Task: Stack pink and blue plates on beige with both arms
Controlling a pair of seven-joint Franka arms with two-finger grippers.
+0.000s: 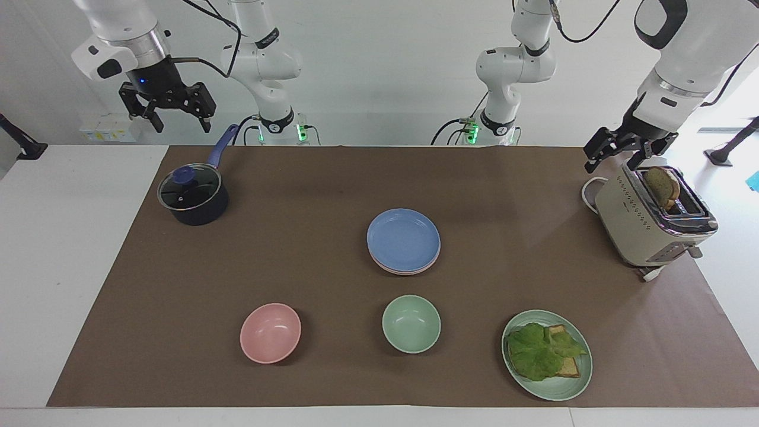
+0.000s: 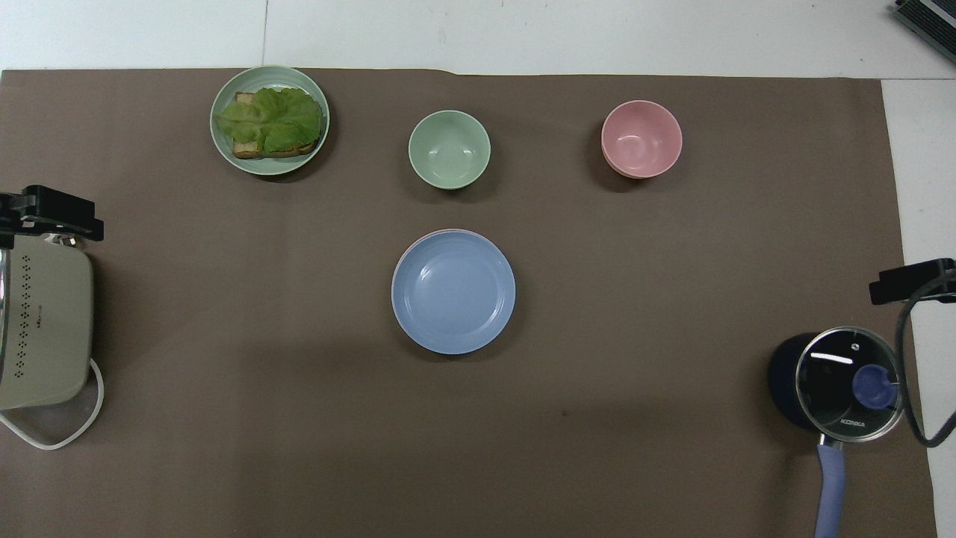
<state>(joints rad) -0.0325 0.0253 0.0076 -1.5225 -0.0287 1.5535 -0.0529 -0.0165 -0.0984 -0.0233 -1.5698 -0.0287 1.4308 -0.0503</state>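
A cornflower blue plate tops a stack in the middle of the brown mat. Under it a pale pink plate rim peeks out. The beige plate is hidden beneath them. My right gripper hangs open and empty over the table's edge beside the saucepan, at the right arm's end; only its tip shows from overhead. My left gripper is open and empty, just above the toaster at the left arm's end.
A dark saucepan with a glass lid and blue handle stands under the right gripper. A beige toaster holds a bread slice. Farther from the robots are a pink bowl, a green bowl and a green plate with toast and lettuce.
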